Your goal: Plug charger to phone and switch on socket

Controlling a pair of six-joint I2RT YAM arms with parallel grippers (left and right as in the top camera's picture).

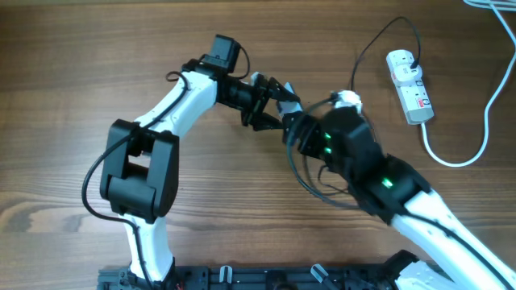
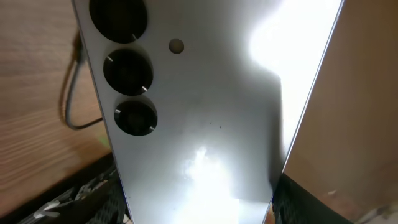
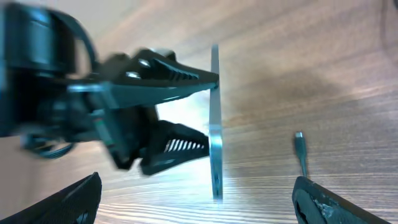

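Overhead, our left arm (image 1: pixel 173 105) reaches from the lower left toward the middle of the frame, where it meets our right arm (image 1: pixel 379 181) coming up from the lower right.

The left wrist view is almost filled by the phone (image 2: pixel 211 112). Its back faces us, with three lenses (image 2: pixel 127 71) down the upper left.

In the right wrist view the left fingers (image 3: pixel 168 74) come in from the left and are clamped on the phone's two side edges. It shows as a thin upright sliver at mid-frame. We judge it is held on edge like this to turn its port edge toward the other arm.

Just right of the phone, and apart from it, the charger's plug tip (image 3: pixel 300 144) sits over the desk (image 3: pixel 348 74), not yet inserted. Our right fingers (image 3: pixel 68 199) sit at the bottom corners, spread wide and gripping nothing. We reckon they are open to take the plug.

At the upper right of the overhead view lies the socket (image 1: pixel 409 97). The black charger (image 1: pixel 379 36) arcs from it toward the centre. We cannot tell how its switches are set.
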